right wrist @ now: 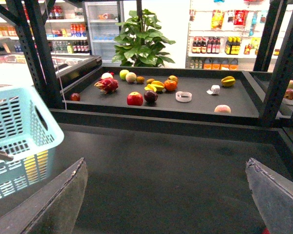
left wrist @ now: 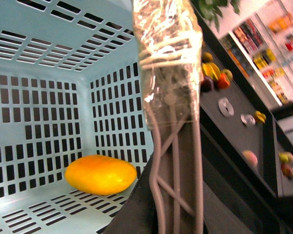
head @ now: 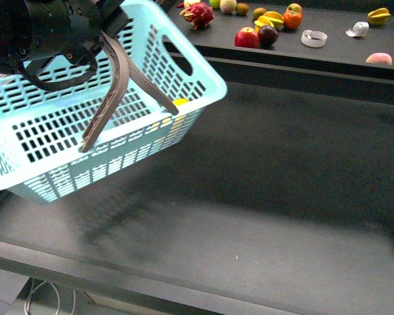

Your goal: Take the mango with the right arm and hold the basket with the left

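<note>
Smooth, firm mango lying in basket, likely slippery, best pinched across its middle; right gripper spread empty, left gripper shut on a basket handle.

Fruit-strewn dark shelf

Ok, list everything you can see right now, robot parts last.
basket: one, turquoise, lifted and tilted at front left
handles: two, grey-brown, one in the left pincer
mango: one, yellow-orange, lying inside the basket
dragon fruit: one, pink, far shelf
red apple: one, far shelf
dark plum: one, beside the apple
orange fruit: one, far shelf
star fruit: one, yellow, far right of shelf
peach: one, pink, shelf's right edge
plant: one, green, behind the shelf
left pincer: black, shut on a handle
right pincer: open, empty, over the bare table
</note>
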You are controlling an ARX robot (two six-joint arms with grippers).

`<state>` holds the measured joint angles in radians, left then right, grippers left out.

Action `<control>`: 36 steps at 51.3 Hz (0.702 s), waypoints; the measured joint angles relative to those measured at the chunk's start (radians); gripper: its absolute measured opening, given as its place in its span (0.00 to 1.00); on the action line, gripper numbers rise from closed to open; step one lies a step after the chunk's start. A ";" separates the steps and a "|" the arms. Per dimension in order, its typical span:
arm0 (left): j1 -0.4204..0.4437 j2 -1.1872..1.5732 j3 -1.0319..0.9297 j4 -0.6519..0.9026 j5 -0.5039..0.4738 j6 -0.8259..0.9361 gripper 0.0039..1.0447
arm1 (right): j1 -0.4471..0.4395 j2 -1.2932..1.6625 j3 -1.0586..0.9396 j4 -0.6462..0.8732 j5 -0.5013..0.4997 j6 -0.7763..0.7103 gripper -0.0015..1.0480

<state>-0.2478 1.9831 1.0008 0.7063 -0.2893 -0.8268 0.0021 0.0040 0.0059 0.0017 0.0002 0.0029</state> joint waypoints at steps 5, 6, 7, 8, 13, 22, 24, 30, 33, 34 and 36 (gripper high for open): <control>0.037 0.054 0.051 -0.022 -0.047 -0.128 0.06 | 0.000 0.000 0.000 0.000 0.000 0.000 0.92; 0.043 0.062 0.058 -0.022 -0.053 -0.160 0.06 | 0.000 0.000 0.000 0.000 0.000 0.000 0.92; 0.048 0.069 0.067 -0.023 -0.061 -0.180 0.06 | 0.000 0.000 0.000 0.000 0.001 0.000 0.92; 0.052 0.076 0.076 -0.028 -0.067 -0.204 0.06 | 0.000 0.000 0.000 0.000 0.000 0.000 0.92; 0.064 0.100 0.118 -0.047 -0.085 -0.298 0.06 | 0.000 0.000 0.000 0.000 0.000 0.000 0.92; 0.068 0.142 0.195 -0.100 -0.105 -0.451 0.06 | 0.000 0.000 0.000 0.000 0.000 0.000 0.92; 0.067 0.152 0.207 -0.106 -0.106 -0.473 0.06 | 0.000 0.000 0.000 0.000 0.000 0.000 0.92; 0.057 0.198 0.250 -0.118 -0.122 -0.541 0.06 | 0.000 0.000 0.000 0.000 0.000 0.000 0.92; 0.053 0.216 0.261 -0.124 -0.130 -0.570 0.06 | 0.000 0.000 0.000 0.000 0.000 0.000 0.92; 0.051 0.224 0.265 -0.127 -0.134 -0.583 0.06 | 0.000 0.000 0.000 0.000 0.000 0.000 0.92; 0.048 0.237 0.271 -0.136 -0.142 -0.599 0.06 | 0.000 0.000 0.000 0.000 0.000 0.000 0.92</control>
<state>-0.1993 2.2200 1.2716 0.5705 -0.4309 -1.4258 0.0021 0.0040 0.0059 0.0017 0.0006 0.0029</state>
